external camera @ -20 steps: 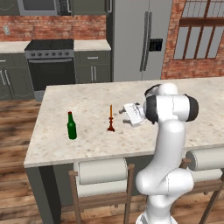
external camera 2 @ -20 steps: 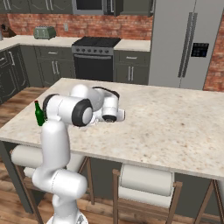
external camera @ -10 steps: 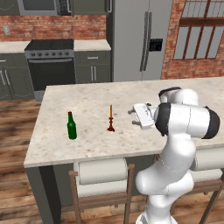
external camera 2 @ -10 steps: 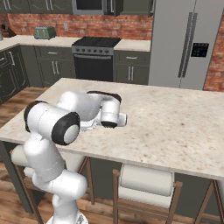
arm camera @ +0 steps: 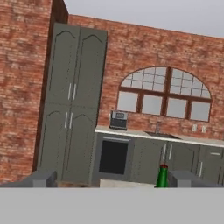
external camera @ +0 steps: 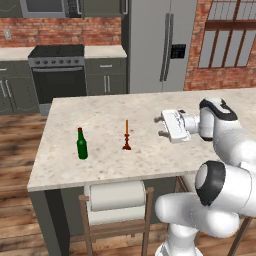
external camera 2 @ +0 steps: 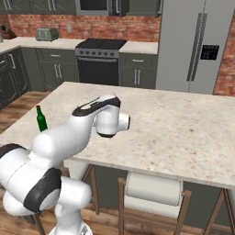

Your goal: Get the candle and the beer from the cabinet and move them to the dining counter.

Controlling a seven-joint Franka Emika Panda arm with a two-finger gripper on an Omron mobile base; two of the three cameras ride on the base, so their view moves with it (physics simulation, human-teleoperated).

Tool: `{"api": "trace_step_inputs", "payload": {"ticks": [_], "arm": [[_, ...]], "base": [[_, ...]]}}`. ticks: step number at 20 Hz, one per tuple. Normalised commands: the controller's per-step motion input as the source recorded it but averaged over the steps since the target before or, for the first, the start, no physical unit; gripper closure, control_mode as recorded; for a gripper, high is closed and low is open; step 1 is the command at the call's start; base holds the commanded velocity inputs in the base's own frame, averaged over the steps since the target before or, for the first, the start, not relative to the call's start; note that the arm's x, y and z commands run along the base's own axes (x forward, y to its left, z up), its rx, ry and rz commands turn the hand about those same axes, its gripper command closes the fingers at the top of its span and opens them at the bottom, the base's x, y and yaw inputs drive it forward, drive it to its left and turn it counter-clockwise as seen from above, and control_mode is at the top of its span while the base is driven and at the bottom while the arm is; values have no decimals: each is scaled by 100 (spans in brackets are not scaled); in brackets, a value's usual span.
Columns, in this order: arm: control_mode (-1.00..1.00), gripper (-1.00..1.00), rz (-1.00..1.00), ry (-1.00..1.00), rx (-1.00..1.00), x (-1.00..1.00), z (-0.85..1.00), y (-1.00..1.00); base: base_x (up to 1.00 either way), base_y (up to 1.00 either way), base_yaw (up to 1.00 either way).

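Dining counter [external camera: 150, 107] carried both items, upright, well apart. Gripper [external camera: 161, 126] hovered right of candle, fingers spread wide, holding nothing. Beer [external camera: 81, 144] stood near left edge: glass, probably slick, breakable; grip body below neck. Candle [external camera: 126, 136]: thin, likely light, tippy, snappable; take low, near holder.

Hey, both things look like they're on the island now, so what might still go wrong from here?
1. The candle is a thin taper on a small holder, standing upright near the open gripper; a sideways swing of the arm might tip it.
2. The beer stands fairly near the front edge of the dining counter, so a bump could send it off.
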Motion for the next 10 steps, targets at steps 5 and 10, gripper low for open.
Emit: {"api": "trace_step_inputs", "payload": {"ticks": [5, 10], "arm": [[-100, -100, -5, 0, -3, -88, 86, 0], [-100, -100, -7, 0, -5, -99, 76, 0]], "base": [[0, 0, 0], [0, 0, 0]]}}
